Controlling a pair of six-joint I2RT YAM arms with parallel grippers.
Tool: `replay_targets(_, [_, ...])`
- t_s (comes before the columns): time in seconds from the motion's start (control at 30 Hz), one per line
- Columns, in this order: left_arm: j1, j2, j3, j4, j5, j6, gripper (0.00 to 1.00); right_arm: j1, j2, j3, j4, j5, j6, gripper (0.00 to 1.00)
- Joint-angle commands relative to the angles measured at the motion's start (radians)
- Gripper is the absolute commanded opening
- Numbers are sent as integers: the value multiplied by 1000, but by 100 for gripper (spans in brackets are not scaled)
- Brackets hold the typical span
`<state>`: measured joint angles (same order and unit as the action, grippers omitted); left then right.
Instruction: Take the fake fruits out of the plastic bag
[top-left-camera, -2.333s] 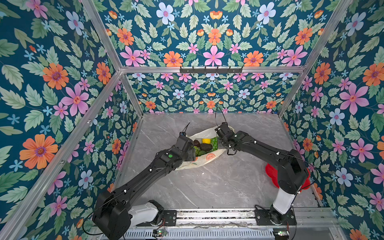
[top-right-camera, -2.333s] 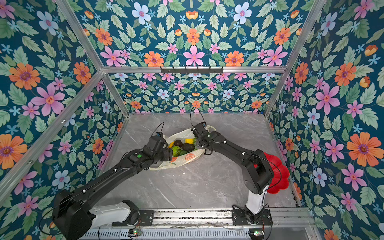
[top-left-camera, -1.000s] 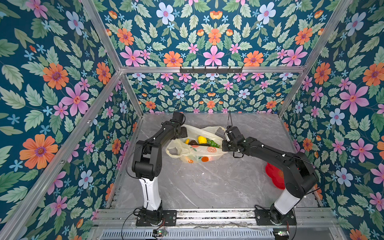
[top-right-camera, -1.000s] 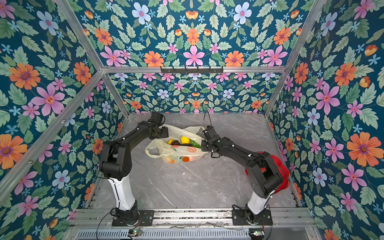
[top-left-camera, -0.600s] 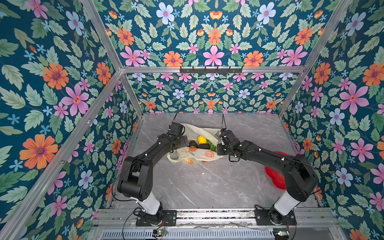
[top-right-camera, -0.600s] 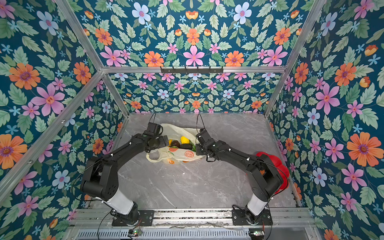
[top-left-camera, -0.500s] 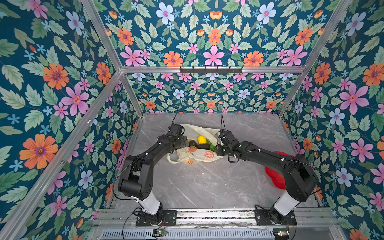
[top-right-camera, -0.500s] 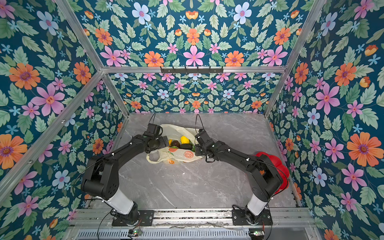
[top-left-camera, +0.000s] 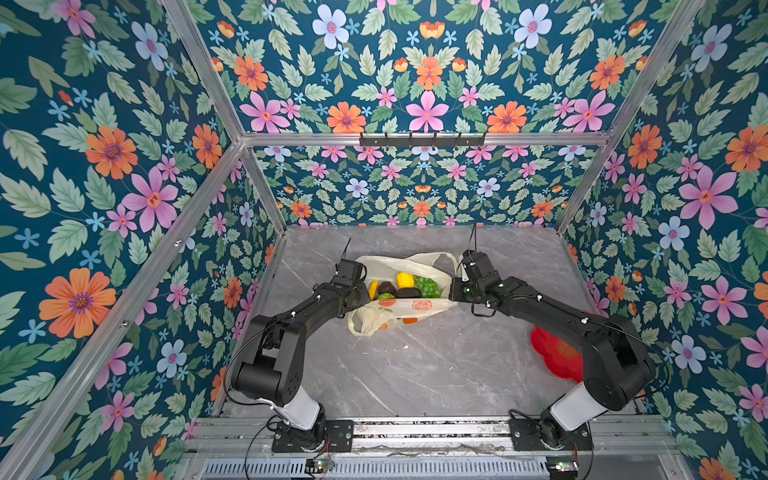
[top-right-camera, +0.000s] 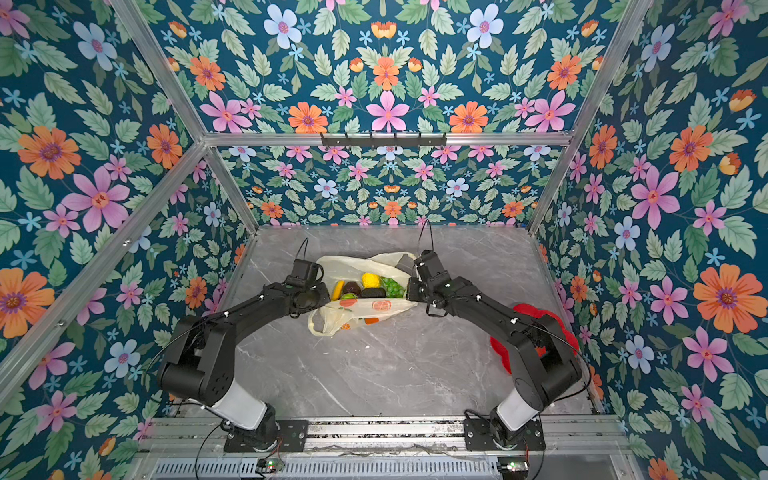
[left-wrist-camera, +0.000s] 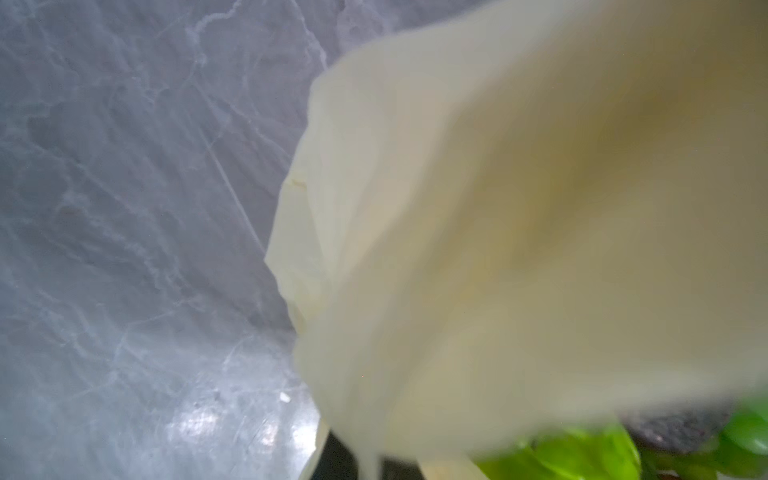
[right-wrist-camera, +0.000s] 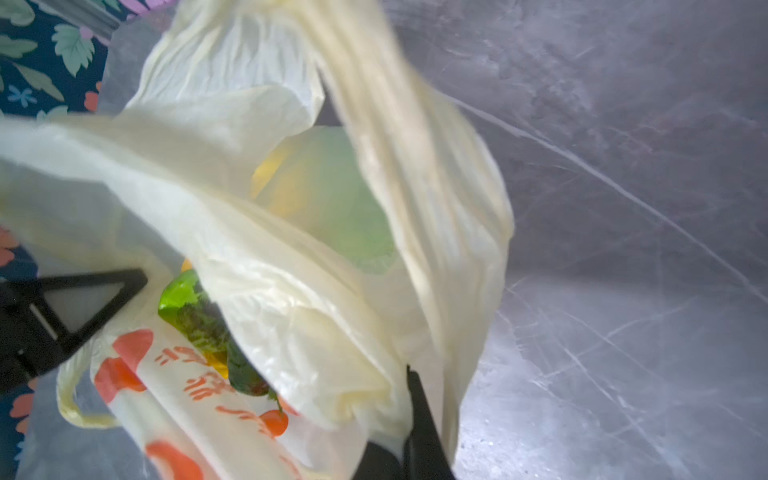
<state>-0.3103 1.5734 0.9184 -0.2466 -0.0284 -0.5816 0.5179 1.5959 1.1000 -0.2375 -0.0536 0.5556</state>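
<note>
The plastic bag (top-left-camera: 401, 309) (top-right-camera: 365, 309) lies mid-table with its mouth stretched wide between my two grippers. Inside it the fake fruits show in both top views: a banana (top-left-camera: 373, 289), a lemon (top-left-camera: 405, 279), green grapes (top-left-camera: 427, 286) and dark avocados (top-left-camera: 408, 293). My left gripper (top-left-camera: 363, 294) (top-right-camera: 322, 297) is shut on the bag's left rim. In the left wrist view cream film (left-wrist-camera: 519, 228) fills most of the picture, with a green fruit (left-wrist-camera: 582, 455) at the edge. My right gripper (top-left-camera: 453, 291) (right-wrist-camera: 409, 449) is shut on the bag's right rim. Its black finger (right-wrist-camera: 419, 415) presses the film.
A red flower-shaped dish (top-left-camera: 557, 353) (top-right-camera: 505, 345) lies on the grey marble table (top-left-camera: 415, 374) at the right, partly under my right arm. One loop handle (top-left-camera: 359, 326) hangs loose at the bag's near left. Flowered walls close in three sides.
My left gripper came from the far left of the bag to its left rim, already wide open, then shut on the film. The right gripper kept its hold and shifted slightly.
</note>
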Motion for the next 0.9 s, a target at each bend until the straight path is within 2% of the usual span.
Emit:
replay_targets(0.0, [4, -55, -52, 76, -4, 33, 2, -9, 7, 15, 2, -73, 20, 0])
replay_targets(0.03, [5, -74, -65, 84, -5, 39, 2, -8, 10, 26, -13, -75, 2, 0])
replay_targets(0.07, [4, -93, -76, 98, -2, 49, 2, -3, 8, 31, -27, -69, -24, 8])
replay_targets(0.1, [4, -106, -83, 102, -1, 58, 2, 3, 4, 38, -46, -51, -49, 18])
replay_targets(0.17, [2, -128, -83, 99, 0, 83, 1, 27, -14, 66, -116, 43, -130, 46])
replay_targets(0.23, [-5, -139, -79, 85, -12, 104, 1, 68, -33, 92, -165, 184, -227, 64])
replay_targets(0.27, [-7, -144, -76, 78, -16, 112, 1, 93, -38, 111, -180, 260, -286, 72])
replay_targets(0.33, [-13, -149, -69, 66, -23, 128, 1, 128, -31, 159, -209, 343, -393, 79])
replay_targets(0.43, [-20, -146, -52, 43, -24, 149, 3, 165, 6, 221, -179, 385, -558, 83])
replay_targets(0.57, [-23, -147, -32, 21, -29, 165, 3, 178, 120, 314, -134, 366, -733, 84])
replay_targets(0.77, [-24, -139, -4, 1, -28, 180, 4, 178, 261, 423, -94, 313, -848, 84])
replay_targets(0.87, [-24, -136, 4, -3, -25, 187, 4, 176, 361, 508, -114, 370, -884, 80])
